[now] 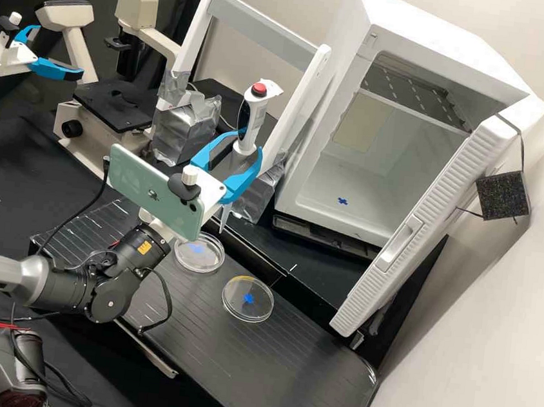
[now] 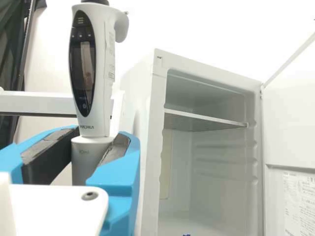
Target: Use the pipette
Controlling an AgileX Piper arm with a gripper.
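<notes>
Nearest the wrist camera is the white gripper (image 1: 247, 147), whose two blue fingers (image 2: 120, 182) are closed around the lower body of the pipette (image 1: 252, 118), a dark pad (image 2: 51, 153) facing it on each side. The pipette is held nearly upright, its red button (image 1: 259, 89) on top and its narrow tip (image 1: 225, 215) pointing down near the rim of a round clear dish (image 1: 213, 261). A second clear dish (image 1: 263, 309) lies beside that one, a little apart, on the black bench (image 1: 254, 370); a blue mark shows at each dish. A pale green phone (image 1: 150, 194) is fixed on the arm just behind the gripper. Beyond the bench is a white fridge (image 1: 432, 32) with its door (image 1: 428, 223) wide open, a shelf (image 1: 416, 92) across the upper part and a blue cross (image 1: 342, 201) on its floor. A black foam block (image 1: 503, 197) is attached to the door. A white frame (image 1: 294, 112) stands between the fridge and a beige microscope (image 1: 137, 5), with silver-taped bundles at its feet.
</notes>
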